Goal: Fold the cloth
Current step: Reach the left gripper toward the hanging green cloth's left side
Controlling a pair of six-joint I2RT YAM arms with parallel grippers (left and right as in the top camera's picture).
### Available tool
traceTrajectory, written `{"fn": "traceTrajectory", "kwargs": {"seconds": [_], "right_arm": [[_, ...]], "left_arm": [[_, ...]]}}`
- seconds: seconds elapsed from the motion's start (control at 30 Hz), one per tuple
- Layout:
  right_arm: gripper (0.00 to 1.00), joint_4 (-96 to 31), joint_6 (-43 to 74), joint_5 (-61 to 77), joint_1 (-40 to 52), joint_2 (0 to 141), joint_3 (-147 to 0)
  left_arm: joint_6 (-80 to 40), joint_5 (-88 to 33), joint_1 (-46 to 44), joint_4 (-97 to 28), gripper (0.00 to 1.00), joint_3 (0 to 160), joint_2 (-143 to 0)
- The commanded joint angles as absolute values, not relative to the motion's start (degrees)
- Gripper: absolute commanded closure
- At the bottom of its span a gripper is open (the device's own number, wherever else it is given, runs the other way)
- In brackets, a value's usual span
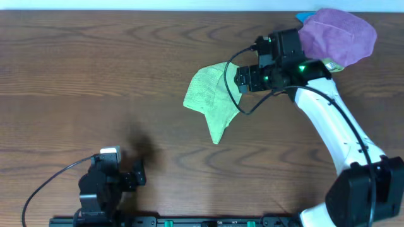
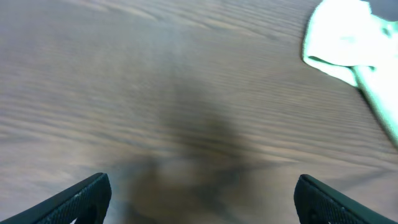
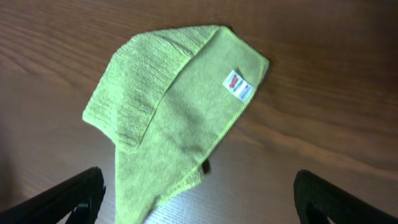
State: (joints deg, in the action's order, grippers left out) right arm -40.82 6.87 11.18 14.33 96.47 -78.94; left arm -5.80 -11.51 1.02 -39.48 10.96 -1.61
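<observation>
A light green cloth [image 1: 211, 101] lies crumpled and partly folded on the wooden table, a narrow corner pointing toward the front. In the right wrist view the cloth [image 3: 174, 118] shows a white label [image 3: 237, 85] near its far corner. My right gripper [image 1: 240, 79] hovers at the cloth's right edge, open and empty, its fingers [image 3: 199, 193] spread well above the table. My left gripper [image 1: 139, 173] is open and empty near the front left, well away from the cloth. In the left wrist view [image 2: 202, 193] the cloth [image 2: 348, 43] shows only at the top right.
A purple cloth [image 1: 338, 34] lies heaped at the back right, just behind the right arm, with a bit of something blue [image 1: 306, 16] beside it. The right arm's cable [image 1: 237, 94] loops over the green cloth's right side.
</observation>
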Motion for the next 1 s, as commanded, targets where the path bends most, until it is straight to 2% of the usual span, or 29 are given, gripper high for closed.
{"fn": "traceTrajectory", "kwargs": {"seconds": [0.0,0.3,0.47,0.7,0.77,0.97], "right_arm": [[0.04,-36.4,8.4,13.9,13.9,95.9,-75.8],[0.06,-27.7,11.3,13.5,13.8,104.7,-75.1],[0.08,-24.7,15.1,13.3,13.0,109.9,-75.1],[0.11,-20.4,18.0,12.4,11.5,113.7,-75.1],[0.13,-19.0,18.5,12.0,10.9,114.8,-75.1],[0.22,-16.0,19.7,11.9,10.0,116.9,-75.1]], "left_arm": [[-12.2,-16.2,0.7,-39.3,0.05,15.6,-6.1],[-12.9,-18.8,0.7,-39.4,0.05,34.9,-36.3],[-12.9,-26.1,0.7,-38.5,0.05,45.1,-52.7],[-15.7,-43.2,0.7,-27.2,0.05,46.9,-66.3],[-19.8,-43.5,0.5,-25.0,0.05,46.9,-70.3],[-21.4,-43.5,-4.1,-21.1,0.05,46.9,-76.6]]}}
